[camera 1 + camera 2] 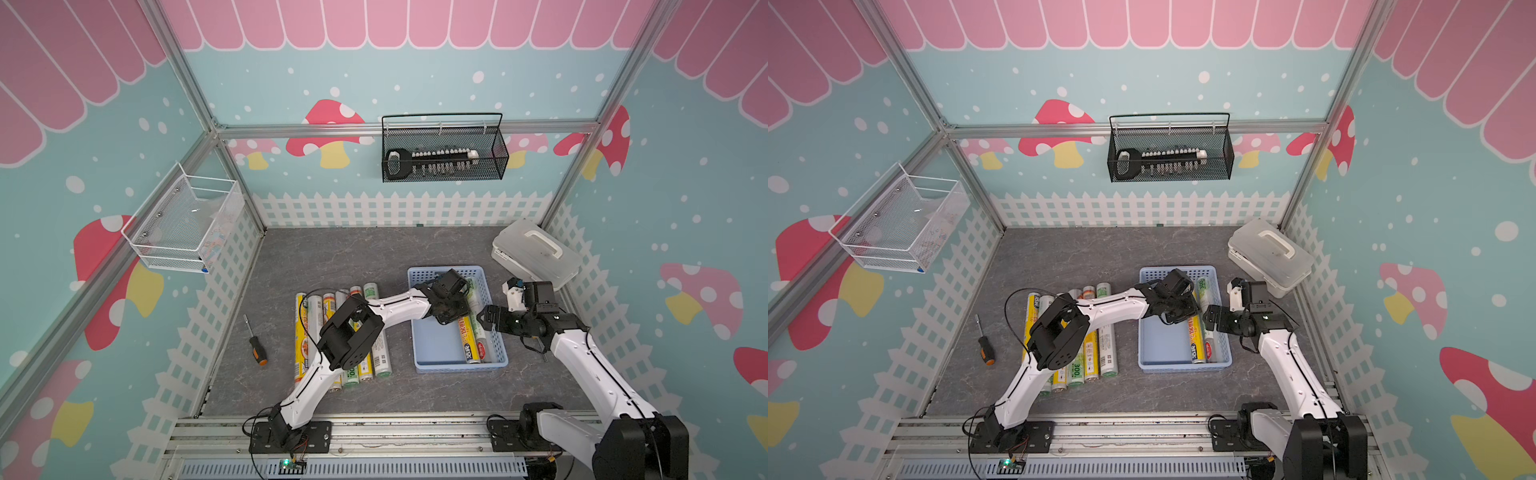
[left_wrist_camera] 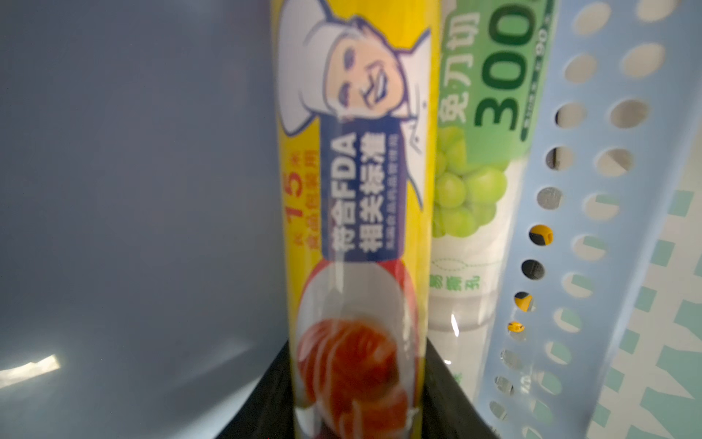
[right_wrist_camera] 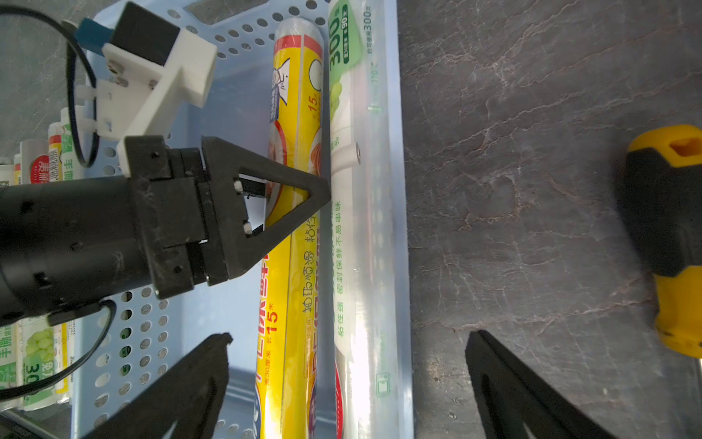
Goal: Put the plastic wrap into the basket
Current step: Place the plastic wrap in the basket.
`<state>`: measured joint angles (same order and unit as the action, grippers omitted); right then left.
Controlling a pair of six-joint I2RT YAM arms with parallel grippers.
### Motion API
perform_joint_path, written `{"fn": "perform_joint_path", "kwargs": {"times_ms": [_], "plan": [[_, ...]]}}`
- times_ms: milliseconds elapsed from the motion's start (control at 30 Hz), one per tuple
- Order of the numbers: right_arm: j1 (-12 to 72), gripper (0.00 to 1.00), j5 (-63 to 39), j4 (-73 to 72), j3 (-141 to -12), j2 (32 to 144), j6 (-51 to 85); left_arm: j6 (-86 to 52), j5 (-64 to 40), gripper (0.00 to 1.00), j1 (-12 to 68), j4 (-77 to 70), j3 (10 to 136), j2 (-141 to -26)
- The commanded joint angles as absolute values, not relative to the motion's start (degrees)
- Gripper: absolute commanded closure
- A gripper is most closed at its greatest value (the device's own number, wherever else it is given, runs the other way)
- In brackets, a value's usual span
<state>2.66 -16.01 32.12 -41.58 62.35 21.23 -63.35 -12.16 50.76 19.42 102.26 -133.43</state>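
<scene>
Far left, the orange-handled screwdriver (image 1: 255, 341) lies alone on the grey table (image 1: 332, 257). Next along, a row of plastic wrap rolls (image 1: 300, 332) sits side by side on the table, but the left arm (image 1: 353, 332) crosses right over them, so their middles are hidden and the count is hard to call. On to the light-blue basket (image 1: 457, 368): two rolls lie inside along its right wall, a yellow roll (image 2: 353, 209) and, touching it, a white-green roll (image 3: 353, 247). The left gripper (image 1: 451, 309) straddles the yellow roll, a black finger on each side. The wrist view cuts those fingers off, so clamped or let go, I can't tell. The right gripper (image 3: 349, 336) hovers just beside, jaws spread wide, nothing in them.
</scene>
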Motion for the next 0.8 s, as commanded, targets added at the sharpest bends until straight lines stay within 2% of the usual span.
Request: {"fn": "perform_joint_path", "kwargs": {"times_ms": [0, 167, 433, 600, 767], "plan": [[2.37, 0.00, -16.19, 32.25, -40.43, 61.68, 20.65, -62.74, -12.43, 0.49, 50.85, 18.45, 103.27, -133.36], [2.38, 0.01, -16.29, 32.12, -40.33, 61.27, 20.92, -59.53, -13.80, 0.44, 50.28, 19.27, 103.56, -132.87], [2.37, 0.01, -16.83, 31.99, -40.79, 60.74, 21.93, -58.36, -16.59, 0.48, 50.10, 19.57, 103.10, -131.58], [2.37, 0.01, -18.04, 32.69, -41.79, 58.08, 22.87, -56.89, -14.41, 0.45, 50.10, 19.58, 99.73, -126.33], [2.37, 0.00, -24.88, 30.54, -41.62, 54.31, 24.55, -53.29, -11.27, 0.45, 49.68, 19.60, 94.82, -119.48]]}}
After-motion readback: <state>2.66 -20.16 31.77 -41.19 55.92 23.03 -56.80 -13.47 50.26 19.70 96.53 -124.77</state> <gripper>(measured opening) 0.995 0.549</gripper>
